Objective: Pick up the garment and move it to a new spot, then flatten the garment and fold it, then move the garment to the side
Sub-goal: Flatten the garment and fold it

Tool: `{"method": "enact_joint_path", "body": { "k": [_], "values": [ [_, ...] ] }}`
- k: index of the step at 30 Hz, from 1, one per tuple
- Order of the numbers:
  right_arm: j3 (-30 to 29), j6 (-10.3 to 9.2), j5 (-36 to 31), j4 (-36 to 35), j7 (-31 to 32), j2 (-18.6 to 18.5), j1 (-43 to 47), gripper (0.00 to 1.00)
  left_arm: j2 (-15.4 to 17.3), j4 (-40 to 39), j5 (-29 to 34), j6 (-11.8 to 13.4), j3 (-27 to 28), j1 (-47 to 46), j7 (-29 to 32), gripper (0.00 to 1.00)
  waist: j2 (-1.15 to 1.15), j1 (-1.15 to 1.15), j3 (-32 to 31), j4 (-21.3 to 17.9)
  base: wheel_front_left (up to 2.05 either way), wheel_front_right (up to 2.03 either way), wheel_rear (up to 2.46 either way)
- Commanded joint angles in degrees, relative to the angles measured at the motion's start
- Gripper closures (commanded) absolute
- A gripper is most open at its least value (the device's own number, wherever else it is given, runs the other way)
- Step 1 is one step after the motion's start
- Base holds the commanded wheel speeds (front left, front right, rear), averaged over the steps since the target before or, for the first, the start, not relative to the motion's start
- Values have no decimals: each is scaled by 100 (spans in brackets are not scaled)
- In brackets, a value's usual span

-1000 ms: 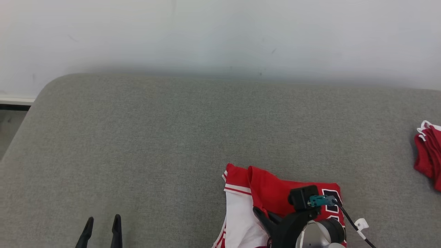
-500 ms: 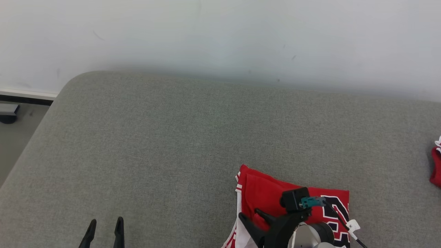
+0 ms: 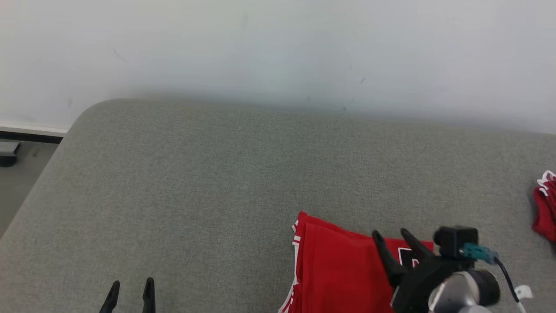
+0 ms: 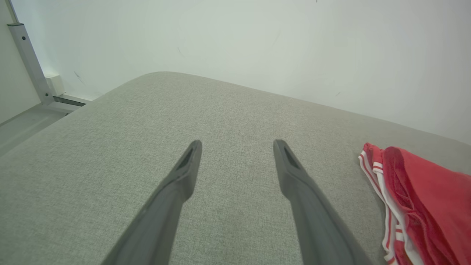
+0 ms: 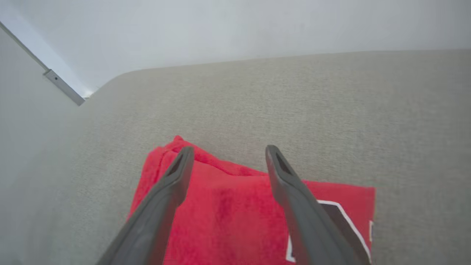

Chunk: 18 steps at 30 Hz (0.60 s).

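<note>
At the near left, the left gripper [image 3: 130, 295] hangs over the grey woven cushion [image 3: 217, 174], fingers spread and empty. The folded red jersey with white trim [image 3: 334, 265] lies near, right of centre. The right gripper [image 3: 390, 233] hovers above it, fingers apart. Pinching only the top layer would likely drag the fold open.

Two red garments [image 3: 334, 265] [image 3: 545, 213], two sets of jaws, one grey cushion [image 3: 195, 174].
</note>
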Motion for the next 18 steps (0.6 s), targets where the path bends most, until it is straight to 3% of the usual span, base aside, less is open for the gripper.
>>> {"method": "enact_joint_path", "body": {
  "k": [1,8,18],
  "values": [
    [-328,-12,-388,-115,112,4,333,0,22,-28,-16,11,4,60,-20,0,0,0,32,7,0,0,0],
    [-833,-12,-621,-368,-81,1,827,0,26,15,-59,46,39,-26,-62,0,0,0,94,-14,0,0,0],
    [-1394,-12,-824,-226,-2137,0,1325,0,-49,85,-78,75,159,148,-265,0,0,0,-198,-189,0,0,0]
  ]
}}
